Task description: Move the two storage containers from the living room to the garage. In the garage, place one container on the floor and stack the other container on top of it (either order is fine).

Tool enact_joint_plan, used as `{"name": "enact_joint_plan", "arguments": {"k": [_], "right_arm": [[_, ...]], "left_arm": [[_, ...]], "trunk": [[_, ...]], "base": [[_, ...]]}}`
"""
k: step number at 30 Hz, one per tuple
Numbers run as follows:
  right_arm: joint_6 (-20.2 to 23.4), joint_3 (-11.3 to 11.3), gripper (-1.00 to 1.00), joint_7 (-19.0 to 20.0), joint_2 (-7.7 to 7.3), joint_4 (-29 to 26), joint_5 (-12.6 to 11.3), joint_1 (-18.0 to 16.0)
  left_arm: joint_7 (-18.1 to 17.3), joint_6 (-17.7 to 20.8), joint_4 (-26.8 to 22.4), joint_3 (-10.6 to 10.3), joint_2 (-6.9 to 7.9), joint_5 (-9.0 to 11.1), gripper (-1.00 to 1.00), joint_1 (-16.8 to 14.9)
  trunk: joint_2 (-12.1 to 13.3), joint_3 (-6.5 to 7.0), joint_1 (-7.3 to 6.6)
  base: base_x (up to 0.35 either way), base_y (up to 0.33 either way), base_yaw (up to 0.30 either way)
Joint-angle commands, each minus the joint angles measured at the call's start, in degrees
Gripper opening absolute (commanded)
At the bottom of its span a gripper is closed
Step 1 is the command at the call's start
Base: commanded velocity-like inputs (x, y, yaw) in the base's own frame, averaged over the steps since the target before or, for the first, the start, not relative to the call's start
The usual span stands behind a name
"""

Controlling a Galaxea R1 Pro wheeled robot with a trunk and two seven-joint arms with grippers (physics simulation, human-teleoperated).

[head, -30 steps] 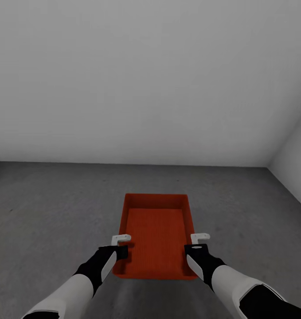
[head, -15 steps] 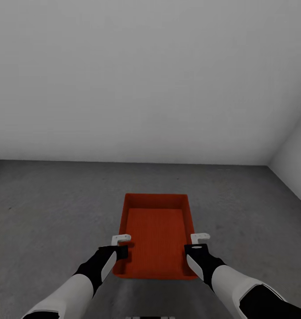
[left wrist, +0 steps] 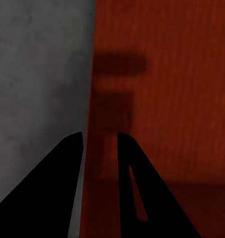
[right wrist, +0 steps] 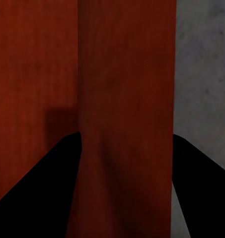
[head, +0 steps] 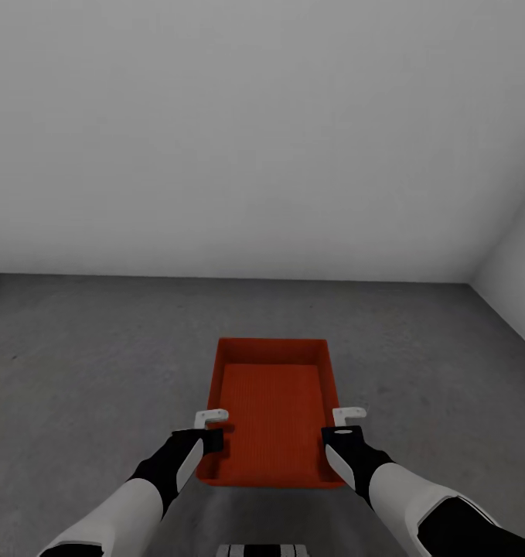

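Head view: orange-red open-topped rectangular container [head: 271,414] lower centre, my left gripper [head: 213,430] and right gripper [head: 341,426] clamped on side walls; wall-floor line higher than before, my base edging backward over grey concrete floor [head: 84,363].

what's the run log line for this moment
place: garage floor | storage container between both grippers | left gripper on left wall | right gripper on right wall

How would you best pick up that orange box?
By its two long side walls, one hand from each side, fingers coming down over the rim. The box is open-topped with thin upright walls, too wide for one hand. That is how it looks held here: left hand and right hand each straddle a wall near the close end.
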Motion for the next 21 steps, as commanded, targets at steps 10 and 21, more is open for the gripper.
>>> {"name": "enact_joint_plan", "arguments": {"k": [10,21], "right_arm": [[0.5,-0.6,-1.00,-0.4,0.53,0.0,-1.2,-0.1],[0.5,-0.6,-1.00,-0.4,0.53,0.0,-1.2,-0.1]], "left_arm": [[0.6,0.4,-0.3,-0.5,-0.08,-1.2,-1.00,0.0],[0.6,0.4,-0.3,-0.5,-0.08,-1.2,-1.00,0.0]], "trunk": [[-4.0,-2.75,2.19],[-4.2,-5.97,2.44]], "base": [[0.000,0.000,0.000],[0.000,0.000,0.000]]}}
